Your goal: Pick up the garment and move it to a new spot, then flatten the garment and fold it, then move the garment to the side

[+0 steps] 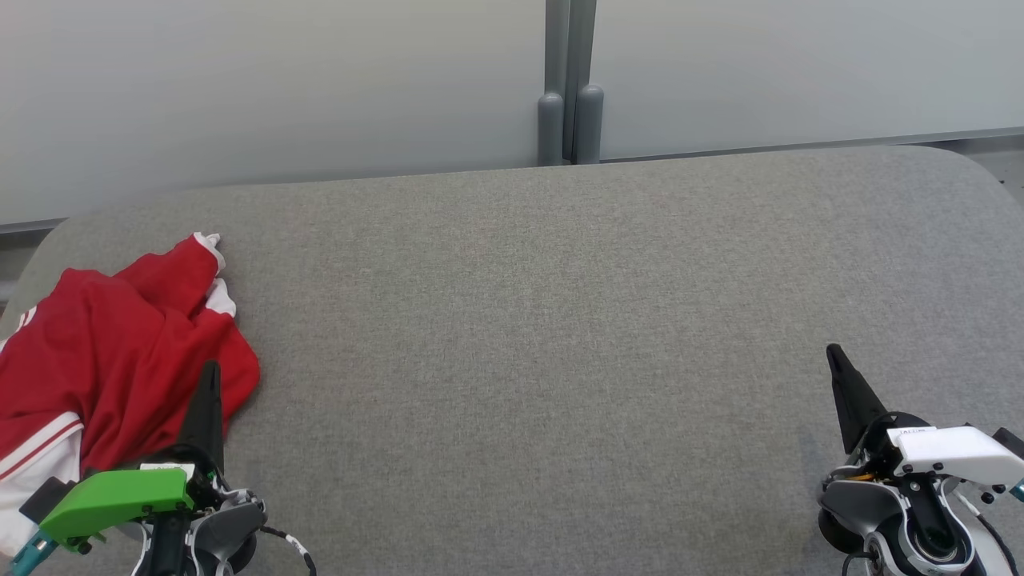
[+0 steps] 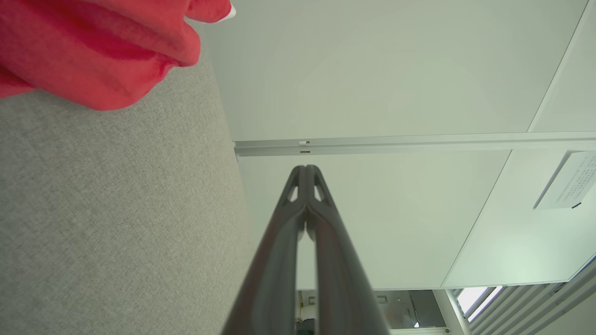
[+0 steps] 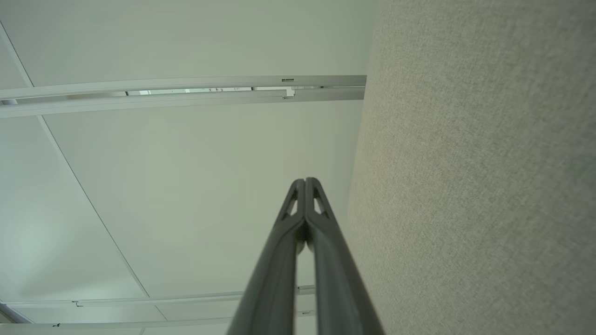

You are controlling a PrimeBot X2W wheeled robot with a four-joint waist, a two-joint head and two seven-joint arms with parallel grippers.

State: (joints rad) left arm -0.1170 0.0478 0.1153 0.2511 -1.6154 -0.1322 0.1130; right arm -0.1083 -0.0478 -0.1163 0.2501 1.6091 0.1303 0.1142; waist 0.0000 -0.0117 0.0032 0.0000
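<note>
A crumpled red garment (image 1: pixel 120 344) with white stripes and white cuffs lies at the left end of the grey table (image 1: pixel 560 320). My left gripper (image 1: pixel 211 370) hovers at the garment's right edge, shut and empty, fingers pointing away from me. In the left wrist view the garment (image 2: pixel 98 46) fills the upper left corner, apart from the closed left gripper (image 2: pixel 306 168). My right gripper (image 1: pixel 834 352) stands shut and empty over bare table near the front right. In its own wrist view the right gripper (image 3: pixel 305 180) has its fingers pressed together.
A pale wall panel (image 1: pixel 280 88) with a grey post (image 1: pixel 570 104) runs behind the table's far edge. The table has rounded corners; its right end (image 1: pixel 976 172) curves away near a strip of floor.
</note>
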